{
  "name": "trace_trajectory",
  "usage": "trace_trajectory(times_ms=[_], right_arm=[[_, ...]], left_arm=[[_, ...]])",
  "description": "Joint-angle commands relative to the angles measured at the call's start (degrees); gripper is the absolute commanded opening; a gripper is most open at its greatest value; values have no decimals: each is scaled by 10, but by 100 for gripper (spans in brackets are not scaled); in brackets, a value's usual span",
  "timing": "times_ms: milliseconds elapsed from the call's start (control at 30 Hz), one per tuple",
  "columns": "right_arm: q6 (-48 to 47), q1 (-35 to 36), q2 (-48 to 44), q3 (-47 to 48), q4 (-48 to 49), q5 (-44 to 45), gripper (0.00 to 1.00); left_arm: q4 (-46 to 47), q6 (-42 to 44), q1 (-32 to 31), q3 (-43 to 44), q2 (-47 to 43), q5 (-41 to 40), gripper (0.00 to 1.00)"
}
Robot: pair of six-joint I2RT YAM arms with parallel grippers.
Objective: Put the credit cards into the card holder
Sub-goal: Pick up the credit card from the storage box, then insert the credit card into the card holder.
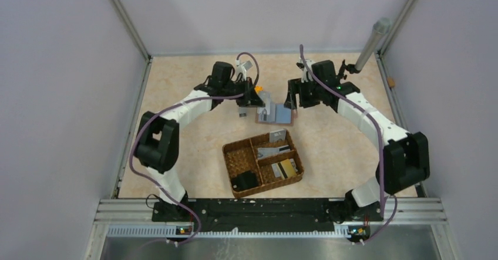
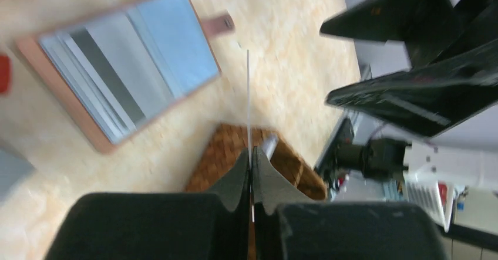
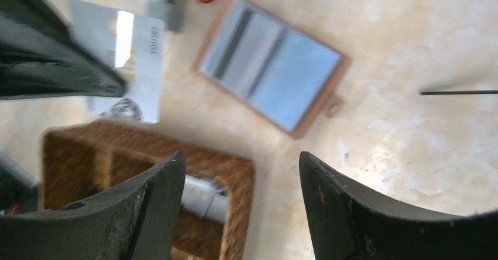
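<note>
My left gripper (image 2: pixel 251 160) has its two fingers pressed together on a thin pale credit card (image 2: pixel 248 95), which I see edge-on from my left wrist as a bare upright line. From my right wrist the same card shows its light grey printed face, just beside the card holder (image 1: pixel 281 115) and not inside it.

The card holder lies open and flat on the table, its brown edge framing the light blue inside. A grey card with a dark stripe (image 2: pixel 107 72) is on the open holder. I cannot tell whether it sits in a pocket or only lies on top.

My right gripper (image 3: pixel 241 160) hangs on the other side of the holder from my left, with its fingers spread wide and nothing between them.

Nearer my bases than the holder stands the woven basket (image 1: pixel 238 157). It holds grey cards (image 1: pixel 276 138), a gold card (image 1: pixel 288 167) and a black block (image 1: pixel 244 181).
</note>
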Motion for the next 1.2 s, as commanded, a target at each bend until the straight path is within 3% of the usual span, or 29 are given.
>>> trace_trajectory(times_ms=[0,100,367,733,933,1167], right_arm=[[53,0,80,41,29,170,70],[63,0,138,68,37,219,70],[70,-2,259,139,14,233,63],[76,-2,280,121,-8,257,27],[75,-6,296,130,0,261,1],[62,-19,303,148,5,290,0]], left_arm=[[-32,-23,5,118,94,-16,0],[-56,-21,8,180,148,-11,0],[-122,-3,9,287,244,-18,0],[-101,-32,5,267,264,-2,0],[-68,-59,-3,247,269,-1,0],[-42,-85,-8,243,279,-1,0]])
